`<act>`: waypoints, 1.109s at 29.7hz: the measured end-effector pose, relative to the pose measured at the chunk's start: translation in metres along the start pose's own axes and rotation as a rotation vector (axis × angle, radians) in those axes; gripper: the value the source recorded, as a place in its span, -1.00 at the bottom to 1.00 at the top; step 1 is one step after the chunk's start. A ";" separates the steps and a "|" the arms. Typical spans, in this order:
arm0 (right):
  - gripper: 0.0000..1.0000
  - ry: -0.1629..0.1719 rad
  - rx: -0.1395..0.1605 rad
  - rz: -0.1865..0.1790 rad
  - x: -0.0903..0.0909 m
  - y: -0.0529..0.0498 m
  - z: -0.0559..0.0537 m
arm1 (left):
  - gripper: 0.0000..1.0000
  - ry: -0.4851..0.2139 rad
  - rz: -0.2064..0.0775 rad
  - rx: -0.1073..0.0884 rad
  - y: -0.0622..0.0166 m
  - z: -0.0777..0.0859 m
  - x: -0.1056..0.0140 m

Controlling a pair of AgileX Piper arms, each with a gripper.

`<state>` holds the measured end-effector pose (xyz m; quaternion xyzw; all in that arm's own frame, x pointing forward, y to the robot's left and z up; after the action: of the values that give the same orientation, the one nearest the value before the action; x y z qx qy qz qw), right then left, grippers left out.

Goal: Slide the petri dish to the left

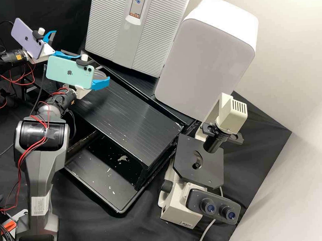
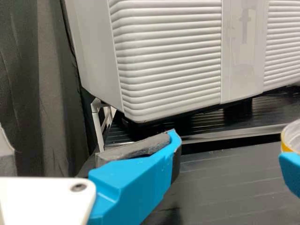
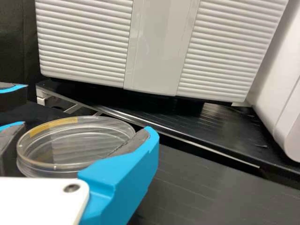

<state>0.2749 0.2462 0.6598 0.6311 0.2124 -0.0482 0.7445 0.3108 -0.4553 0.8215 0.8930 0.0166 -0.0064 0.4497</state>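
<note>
Left arm: comes in at the bench's far left edge, with red wires along it and a purple phone clamped on its wrist.
Left gripper: over the far left corner of the black platform, just beside the right gripper. Its blue fingers are spread apart.
Right arm: rises at the bench's near left edge and carries a teal phone on its wrist.
Right gripper: low over the platform's far left corner. Its fingers stand one on each side of the petri dish, and the grey pads lie against the dish's rim, clamped on it.
Petri dish: clear and round, with a yellow strip along its far rim. It sits on the platform top at the far left corner, between the right gripper's fingers. In the left wrist view its edge lies just beside that gripper's blue finger.
Black platform: a ridged slab with white scuffs, running from far left to near right.
Black tray: lower, along the platform's near edge, flecked with white.
Ribbed white unit: on a black shelf behind the platform's far edge, near the dish.
White housing: a tall rounded box, right of the ribbed unit.
Microscope: on the black cloth at the platform's right end, eyepieces facing the near edge.
</note>
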 end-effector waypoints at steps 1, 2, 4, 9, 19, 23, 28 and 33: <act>-1.00 -0.003 0.002 -0.002 0.000 -0.001 0.000 | 1.00 0.000 0.000 0.000 0.0000 0.000 0.000; -1.00 -0.006 0.003 -0.005 0.001 -0.001 0.001 | 1.00 0.000 0.000 0.000 0.0000 0.000 0.000; -1.00 -0.007 0.004 -0.019 0.001 -0.003 0.001 | 1.00 0.000 0.000 0.000 0.0000 0.000 0.000; -1.00 0.002 0.044 -0.055 0.005 -0.012 -0.006 | 1.00 0.000 0.000 0.000 0.0000 0.000 0.000; -1.00 0.013 0.082 -0.117 0.014 -0.022 -0.017 | 1.00 0.000 0.000 0.000 0.0000 0.000 0.000; -1.00 0.010 0.100 -0.116 0.017 -0.023 -0.020 | 1.00 0.000 0.000 0.000 0.0000 0.000 0.000; -1.00 0.003 0.098 -0.118 0.020 -0.026 -0.020 | 1.00 0.000 0.000 0.000 0.0000 0.000 0.000; -1.00 0.003 0.084 -0.118 0.022 -0.027 -0.020 | 1.00 0.000 0.000 0.000 0.0000 0.000 0.000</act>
<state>0.2802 0.2644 0.6248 0.6483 0.2481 -0.0998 0.7129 0.3108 -0.4553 0.8215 0.8930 0.0166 -0.0064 0.4497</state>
